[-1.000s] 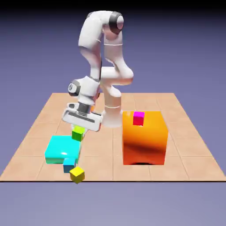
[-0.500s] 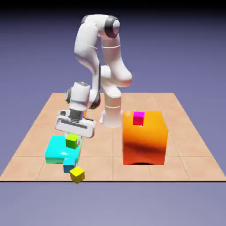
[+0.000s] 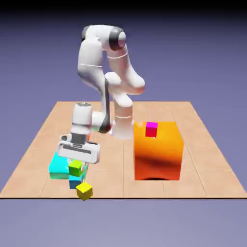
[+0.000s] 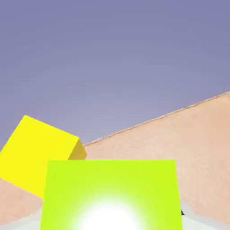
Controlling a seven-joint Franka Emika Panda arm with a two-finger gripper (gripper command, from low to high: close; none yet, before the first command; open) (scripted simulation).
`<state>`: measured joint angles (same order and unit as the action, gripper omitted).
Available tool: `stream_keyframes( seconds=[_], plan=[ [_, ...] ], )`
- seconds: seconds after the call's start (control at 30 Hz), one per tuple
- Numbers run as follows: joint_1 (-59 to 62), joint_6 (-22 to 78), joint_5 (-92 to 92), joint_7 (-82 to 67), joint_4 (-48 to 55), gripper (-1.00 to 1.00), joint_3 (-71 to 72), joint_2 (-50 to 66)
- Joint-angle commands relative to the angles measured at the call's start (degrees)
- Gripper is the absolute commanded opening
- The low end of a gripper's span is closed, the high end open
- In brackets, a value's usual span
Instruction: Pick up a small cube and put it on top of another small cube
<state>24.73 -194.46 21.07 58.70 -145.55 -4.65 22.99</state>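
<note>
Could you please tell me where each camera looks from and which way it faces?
Exterior view: stands across the table, above it, facing the robot; base, arm and gripper show.
Hand view: rides on the hand, looking along the gripper past the lime-green cube to the table's edge and backdrop; pale bits of the gripper show at the bottom.
Both share the lime-green cube and yellow cube.

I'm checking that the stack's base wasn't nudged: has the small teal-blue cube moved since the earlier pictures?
No. The teal-blue cube sits just as before against the yellow cube in the exterior view.
</note>
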Motion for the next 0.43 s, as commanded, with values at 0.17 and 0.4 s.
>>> stream_keyframes(
  seconds=[0.17,0.4],
  plan=[
    [8.29,3.49,7.84,5.80,-1.48,1.00,6.75,-4.86],
    [22.34,9.39,21.22,15.73,-4.00,1.00,18.18,-13.09]
  ],
)
